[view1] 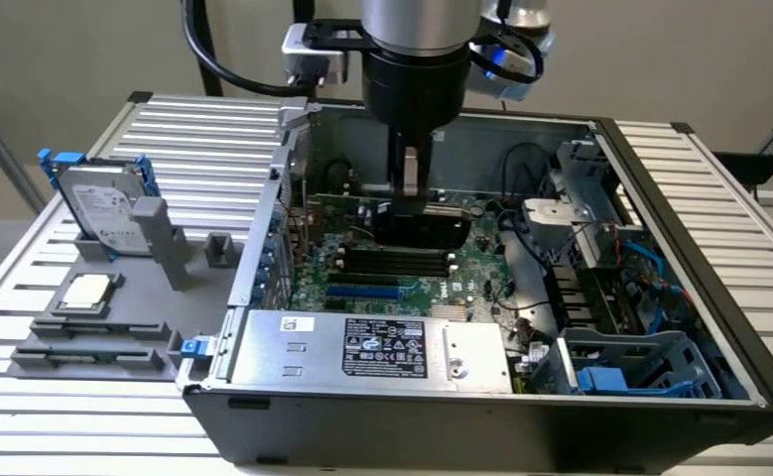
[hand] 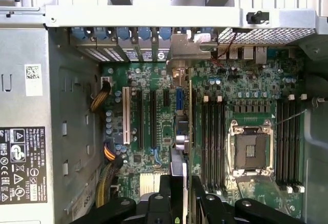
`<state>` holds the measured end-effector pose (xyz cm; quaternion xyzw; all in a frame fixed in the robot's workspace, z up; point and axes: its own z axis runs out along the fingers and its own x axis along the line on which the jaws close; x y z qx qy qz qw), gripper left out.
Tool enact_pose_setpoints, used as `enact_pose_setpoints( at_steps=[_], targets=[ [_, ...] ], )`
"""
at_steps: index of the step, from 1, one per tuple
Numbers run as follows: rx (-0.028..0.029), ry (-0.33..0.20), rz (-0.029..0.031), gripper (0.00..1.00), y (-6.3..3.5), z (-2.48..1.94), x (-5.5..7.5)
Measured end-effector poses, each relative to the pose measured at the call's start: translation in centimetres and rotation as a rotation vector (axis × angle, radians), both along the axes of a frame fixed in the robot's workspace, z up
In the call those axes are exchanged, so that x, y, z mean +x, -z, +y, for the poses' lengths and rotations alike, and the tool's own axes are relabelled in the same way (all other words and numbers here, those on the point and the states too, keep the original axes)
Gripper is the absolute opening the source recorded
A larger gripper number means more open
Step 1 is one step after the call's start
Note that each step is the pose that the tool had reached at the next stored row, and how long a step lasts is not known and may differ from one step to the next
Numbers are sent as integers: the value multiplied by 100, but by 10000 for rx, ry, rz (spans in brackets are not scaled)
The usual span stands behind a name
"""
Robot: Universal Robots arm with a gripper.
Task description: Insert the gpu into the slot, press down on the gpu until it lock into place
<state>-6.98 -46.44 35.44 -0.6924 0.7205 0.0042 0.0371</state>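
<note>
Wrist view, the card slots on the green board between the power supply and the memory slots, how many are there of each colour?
White slot: 1
Black slots: 4, two long, one short and one partly behind the card
Blue slot: 1
Total: 6

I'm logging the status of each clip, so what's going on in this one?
The robot arm's gripper is shut on the gpu and holds it inside the open computer case, low over the motherboard. In the exterior view the blue slot looks empty and the card sits farther back than it, so the card is not yet inserted. Whether the card touches the board cannot be told.
</note>
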Motion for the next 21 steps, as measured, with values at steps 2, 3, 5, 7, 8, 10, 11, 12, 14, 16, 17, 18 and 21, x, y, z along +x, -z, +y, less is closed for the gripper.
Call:
enact_pose_setpoints(
  at_steps=[2,3,5,7,8,10,11,12,14,16,17,18,21],
  targets=[
    [1,0,-1,26,37,0,-19],
    [1,0,-1,26,56,0,-31],
    [-1,0,0,26,91,0,-56],
    [-1,0,-1,26,128,0,-77],
    [0,0,-1,26,146,0,-85],
    [1,-1,-2,26,182,0,-90],
    [0,-1,-2,26,201,1,-91],
    [0,-1,-2,26,219,1,-93],
    [1,-1,-2,26,256,2,-94],
    [1,0,-2,26,291,4,-97],
    [0,0,-1,26,309,6,-98],
    [1,0,-2,26,328,8,-100],
    [1,0,-2,26,383,17,-106]
  ],
)
